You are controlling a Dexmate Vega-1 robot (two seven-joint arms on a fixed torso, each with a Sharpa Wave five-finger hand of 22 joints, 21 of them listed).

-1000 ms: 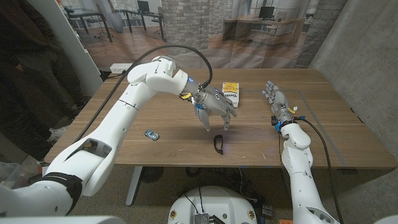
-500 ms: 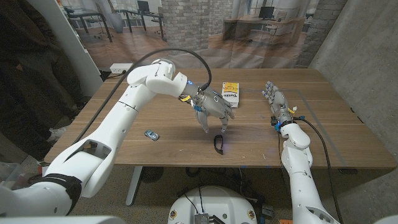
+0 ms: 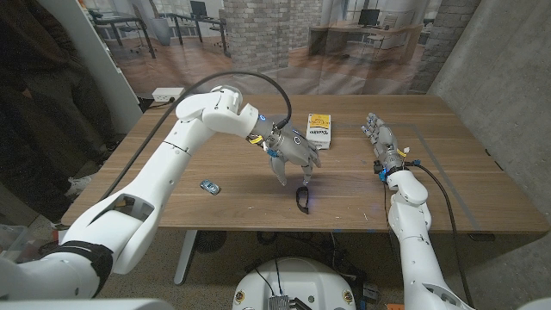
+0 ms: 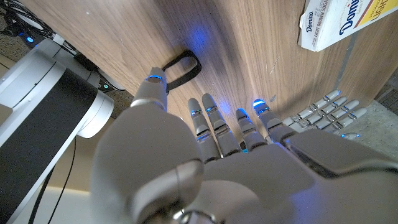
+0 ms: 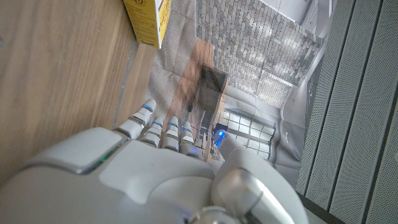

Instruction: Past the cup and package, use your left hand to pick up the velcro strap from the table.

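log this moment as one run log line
phase: reach | left hand: open, fingers above velcro strap, not touching | strap: flat on table | right hand: idle, holding nothing

Readable text sits on one thing only: a white-and-yellow package [image 4: 348, 23] lying on the wooden tabletop [image 3: 448, 181], toward the far edge near its middle. In the left wrist view its white face reads "Domino" in dark blue, w/ smaller print beside it, "LIGHT BROWN SUGAR". A second, larger "Dom…" is cut off by the picture edge where the yellow part starts. In the head view the same package [image 3: 319, 132] shows dark lettering, too small to read. In the right wrist view the yellow box [image 5: 148, 18] shows print, also not legible.
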